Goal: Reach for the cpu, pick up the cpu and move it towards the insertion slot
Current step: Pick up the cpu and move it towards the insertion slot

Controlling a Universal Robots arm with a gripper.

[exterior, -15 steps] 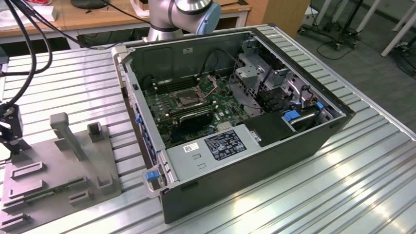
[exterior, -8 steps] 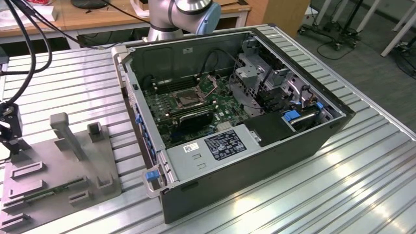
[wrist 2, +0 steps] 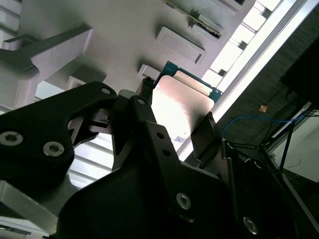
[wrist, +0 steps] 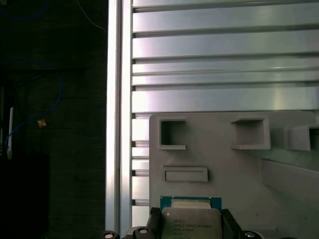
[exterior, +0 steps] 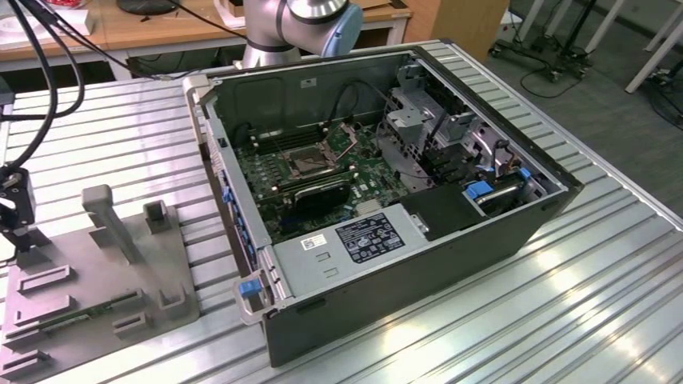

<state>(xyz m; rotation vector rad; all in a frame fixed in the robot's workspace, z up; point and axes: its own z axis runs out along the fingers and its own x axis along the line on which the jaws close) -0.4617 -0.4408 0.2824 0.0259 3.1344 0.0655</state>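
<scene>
In both wrist views the cpu (wrist 2: 185, 115) (wrist: 192, 222), a thin square chip with a pale metal face and a green rim, sits between two dark fingers (wrist 2: 203, 139) (wrist: 229, 222) that press on its opposite edges. My gripper (wrist 2: 177, 103) (wrist: 192, 219) is shut on it, just over the grey fixture plate (wrist: 224, 164) (wrist 2: 99, 45). At the exterior view's far left the gripper (exterior: 17, 232) hangs over the corner of that plate (exterior: 96, 264). The insertion slot (exterior: 309, 163), a shiny frame with a dark centre, lies on the green board inside the open computer case (exterior: 427, 240), well off to the exterior view's right.
Grey upright blocks (exterior: 105, 220) and pockets (wrist: 173, 134) stand on the fixture plate. The ribbed aluminium table (exterior: 533, 320) carries the plate and the case. The table's edge (wrist: 119, 124) drops to dark floor near the gripper. The arm's base (exterior: 280, 32) rises behind the case.
</scene>
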